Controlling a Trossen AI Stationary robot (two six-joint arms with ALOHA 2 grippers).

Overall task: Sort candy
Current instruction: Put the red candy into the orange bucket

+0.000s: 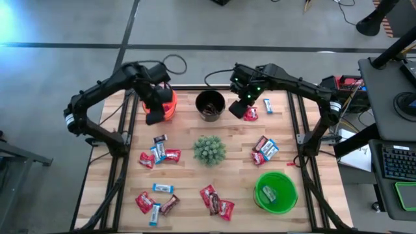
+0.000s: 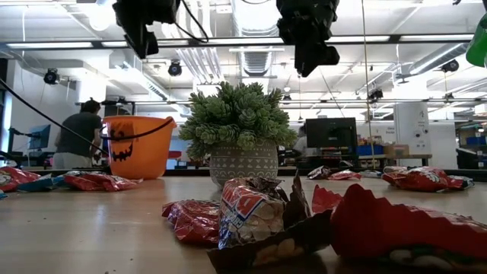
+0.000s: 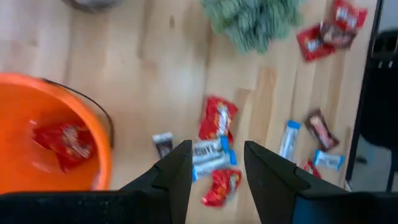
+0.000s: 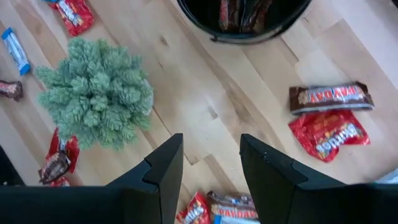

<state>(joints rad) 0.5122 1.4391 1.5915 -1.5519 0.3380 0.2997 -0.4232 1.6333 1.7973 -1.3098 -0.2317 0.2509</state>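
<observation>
The wooden table carries scattered candy, with the empty, parted left gripper over the orange bucket and the empty, parted right gripper hovering beside the red and brown pair, which lies crosswise to its fingers.

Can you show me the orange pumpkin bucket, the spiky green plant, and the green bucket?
Orange plastic pumpkin bucket (image 2: 138, 146): low view, its front wall.
Spiky green plant ball (image 1: 209, 149): high view, its middle.
Bright green plastic bucket (image 1: 262, 178): high view, its rim.
</observation>
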